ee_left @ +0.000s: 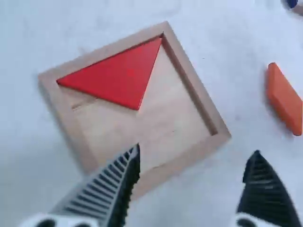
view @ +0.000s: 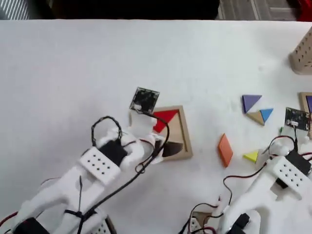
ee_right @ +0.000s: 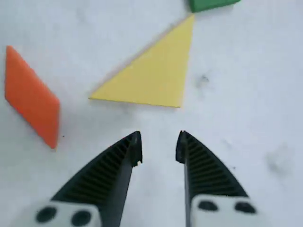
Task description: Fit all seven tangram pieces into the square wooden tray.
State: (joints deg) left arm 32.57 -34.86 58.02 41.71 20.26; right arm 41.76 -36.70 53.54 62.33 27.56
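The square wooden tray [view: 187,137] lies mid-table with a red triangle [view: 165,118] in its far corner. My left gripper [ee_left: 196,161] hangs open over the tray's [ee_left: 196,87] near edge, with nothing between its fingers, and the red triangle [ee_left: 118,75] lies beyond it. An orange parallelogram [view: 224,149] and a yellow triangle [view: 252,156] lie right of the tray. My right gripper [ee_right: 158,142] is slightly open and empty, just short of the yellow triangle [ee_right: 154,78], with the orange parallelogram [ee_right: 31,97] to one side. Purple [view: 251,101], tan [view: 255,117] and blue [view: 266,114] triangles lie farther back.
A green piece [ee_right: 210,4] shows past the yellow triangle. A perforated wooden block [view: 303,53] stands at the far right edge. The left arm's body [view: 105,161] and cables cover the tray's left side. Bare white table lies behind and to the left.
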